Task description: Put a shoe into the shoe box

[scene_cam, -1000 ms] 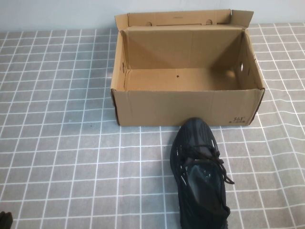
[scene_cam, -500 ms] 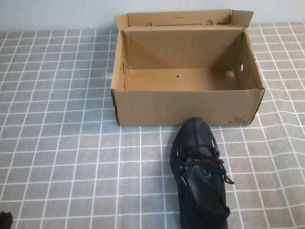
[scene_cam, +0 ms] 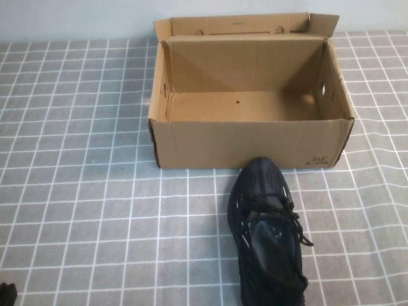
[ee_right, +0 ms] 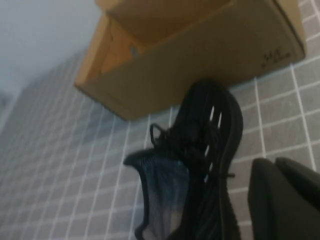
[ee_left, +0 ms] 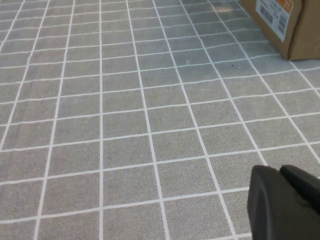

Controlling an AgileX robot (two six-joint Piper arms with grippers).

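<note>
Left pincer (ee_left: pixel 287 202) hovers low over the grey gridded worktop (scene_cam: pixel 76 191), right pincer (ee_right: pixel 285 200) beside the black knit sneaker (scene_cam: pixel 268 236); both are closed. Sneaker's toe touches the open brown cardboard box (scene_cam: pixel 248 143).

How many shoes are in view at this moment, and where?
1. The shoe lies on the table, toe touching or nearly touching the front wall of the shoe box, which is empty. The left gripper and right gripper hold nothing.
</note>
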